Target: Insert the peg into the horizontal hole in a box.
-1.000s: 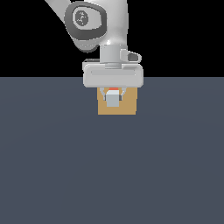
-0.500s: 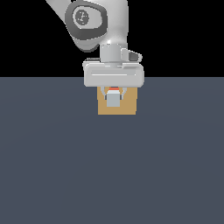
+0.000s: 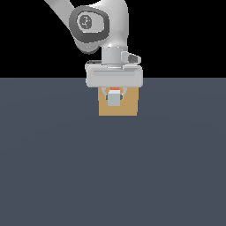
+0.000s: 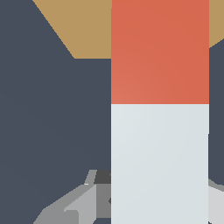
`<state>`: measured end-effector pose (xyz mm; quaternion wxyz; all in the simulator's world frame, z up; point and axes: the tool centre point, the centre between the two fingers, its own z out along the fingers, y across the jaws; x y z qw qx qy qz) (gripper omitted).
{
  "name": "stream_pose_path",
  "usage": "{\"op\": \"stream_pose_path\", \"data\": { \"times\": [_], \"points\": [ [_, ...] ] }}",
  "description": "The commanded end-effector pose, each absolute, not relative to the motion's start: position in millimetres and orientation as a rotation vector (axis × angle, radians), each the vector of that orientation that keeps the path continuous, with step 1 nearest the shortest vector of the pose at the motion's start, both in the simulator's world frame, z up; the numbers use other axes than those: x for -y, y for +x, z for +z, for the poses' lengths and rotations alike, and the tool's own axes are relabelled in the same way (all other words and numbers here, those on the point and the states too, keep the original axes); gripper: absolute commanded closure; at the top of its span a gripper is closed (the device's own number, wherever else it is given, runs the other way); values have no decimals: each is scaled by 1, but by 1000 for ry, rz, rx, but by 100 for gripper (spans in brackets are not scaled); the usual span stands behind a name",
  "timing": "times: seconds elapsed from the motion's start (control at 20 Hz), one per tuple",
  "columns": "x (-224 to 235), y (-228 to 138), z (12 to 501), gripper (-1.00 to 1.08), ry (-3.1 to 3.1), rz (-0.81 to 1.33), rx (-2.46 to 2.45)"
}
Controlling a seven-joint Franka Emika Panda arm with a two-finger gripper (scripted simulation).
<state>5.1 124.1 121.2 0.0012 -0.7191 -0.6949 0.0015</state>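
While clamped on peg (image 3: 114,99), gripper (image 3: 114,98) sits centre frame against box (image 3: 118,108); barely shifted since earlier frames. Orange end towards box, insertion slow or stalled; hole hidden.

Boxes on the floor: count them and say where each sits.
1. The tan box sits on the grey floor behind the pincer, which holds the peg in front of its face. Nothing else shows; the arm could hide something behind it.
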Motion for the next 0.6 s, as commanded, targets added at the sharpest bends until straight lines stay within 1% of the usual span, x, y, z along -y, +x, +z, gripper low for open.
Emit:
{"op": "stream_pose_path", "data": {
  "times": [0.0, 0.3, 0.55],
  "points": [
    [-144, 6, 123, 108, -2256, -1, 2185],
    [-192, 8, 124, 108, -2257, -4, 2185],
    [-209, 9, 125, 108, -2257, -5, 2186]
  ]
}}
